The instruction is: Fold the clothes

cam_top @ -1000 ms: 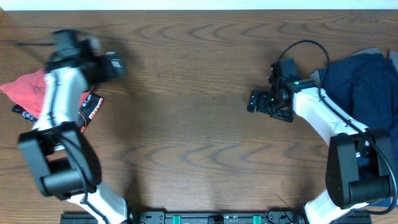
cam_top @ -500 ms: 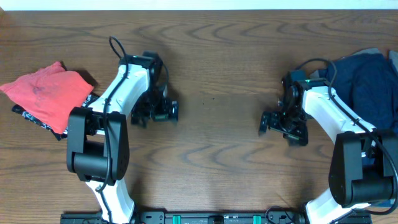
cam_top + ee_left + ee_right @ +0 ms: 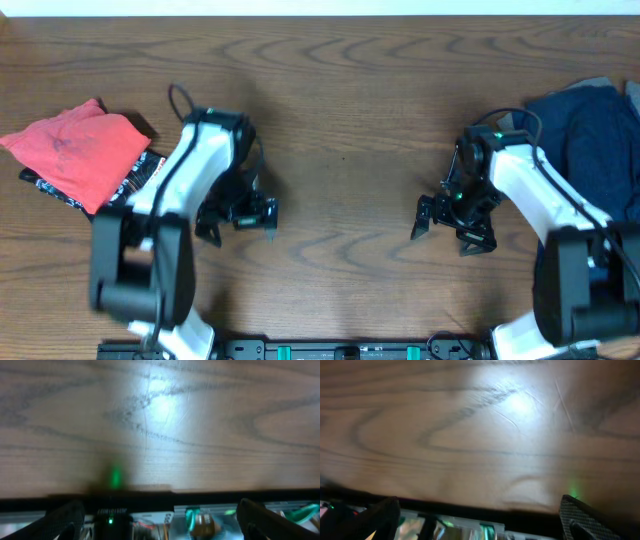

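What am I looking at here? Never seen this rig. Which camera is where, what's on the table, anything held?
Two white robot arms stand at a wooden table. One picture looks down from above; the other two come from a camera on each wrist, showing blurred tabletop and that arm's own dark fingers in the bottom corners. At the left a coral-red garment lies on a black printed one; a navy one sits at the right edge. The left gripper and right gripper are both open over bare wood, holding nothing.
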Action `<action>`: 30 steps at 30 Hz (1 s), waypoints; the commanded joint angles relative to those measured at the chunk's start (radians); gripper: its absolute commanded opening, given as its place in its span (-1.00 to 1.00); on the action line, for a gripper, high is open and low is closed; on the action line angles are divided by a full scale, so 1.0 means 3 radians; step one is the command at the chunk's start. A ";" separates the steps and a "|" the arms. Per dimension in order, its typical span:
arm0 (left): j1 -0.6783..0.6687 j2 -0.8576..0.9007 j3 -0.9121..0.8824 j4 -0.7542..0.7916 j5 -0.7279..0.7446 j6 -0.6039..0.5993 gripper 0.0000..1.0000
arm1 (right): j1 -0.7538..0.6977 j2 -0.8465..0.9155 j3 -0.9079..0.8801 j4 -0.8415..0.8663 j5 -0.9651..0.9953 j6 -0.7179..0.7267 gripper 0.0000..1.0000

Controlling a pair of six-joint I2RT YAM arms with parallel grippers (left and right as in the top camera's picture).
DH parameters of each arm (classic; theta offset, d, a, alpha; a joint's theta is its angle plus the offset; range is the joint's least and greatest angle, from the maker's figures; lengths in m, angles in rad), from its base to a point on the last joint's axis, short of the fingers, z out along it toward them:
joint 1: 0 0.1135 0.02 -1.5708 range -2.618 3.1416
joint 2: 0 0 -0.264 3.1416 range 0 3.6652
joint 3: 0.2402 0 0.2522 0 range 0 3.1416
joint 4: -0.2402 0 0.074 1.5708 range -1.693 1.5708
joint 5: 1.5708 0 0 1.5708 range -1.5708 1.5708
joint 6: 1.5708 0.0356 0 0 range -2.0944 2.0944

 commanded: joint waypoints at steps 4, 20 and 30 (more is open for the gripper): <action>-0.0018 -0.1172 -0.0745 0.0493 0.0003 -0.0242 0.96 | 0.0097 -0.0931 -0.0397 0.0460 0.0114 0.0328 0.99; -0.0214 -0.4710 -0.1447 0.1481 -0.0469 -0.0280 0.96 | 0.0788 -0.4033 -0.1099 0.1151 0.1830 0.0837 0.99; -0.0214 -0.5025 -0.1447 0.1478 -0.0469 -0.0280 0.96 | 0.0788 -0.4313 -0.1099 0.1096 0.1830 0.0835 0.98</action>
